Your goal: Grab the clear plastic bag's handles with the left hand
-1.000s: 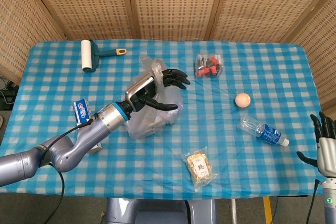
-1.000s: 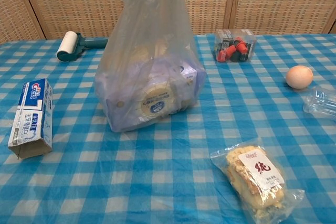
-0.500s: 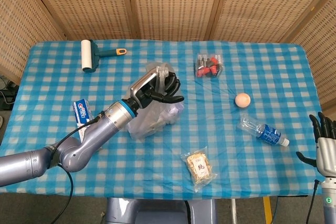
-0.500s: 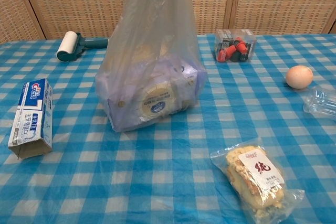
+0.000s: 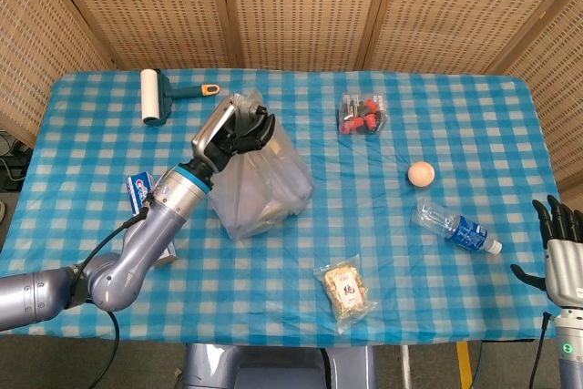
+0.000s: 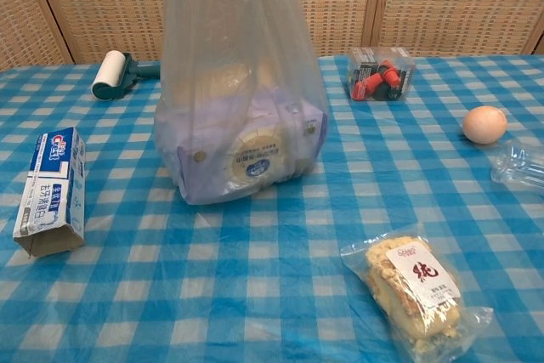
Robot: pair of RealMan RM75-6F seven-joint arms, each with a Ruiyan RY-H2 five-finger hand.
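— What does the head view give you that the chest view lacks?

— My left hand (image 5: 239, 129). Its fingers (image 5: 258, 125) are curled tight around the gathered top of the clear plastic bag (image 5: 260, 187), left of the tabletop's middle. My right hand (image 5: 561, 248) shows only there too, at the lower right edge off the tabletop, fingers apart and holding nothing.

— And the chest view?

— No hand at all. It shows the bag (image 6: 240, 82) drawn tall, running out of the top of frame, with a pale purple package (image 6: 246, 155) resting at its bottom on the cloth.

— What surrounds it?

— A blue-and-white checked tablecloth (image 5: 383, 216). A toothpaste box (image 6: 49, 190) lies to the left, a lint roller (image 5: 155, 96) at the far left, a box of small red and black pieces (image 5: 363, 114), an egg (image 5: 421, 173), a water bottle (image 5: 455, 228), a snack packet (image 6: 416, 291). Woven wicker panels (image 5: 301, 6) stand behind.
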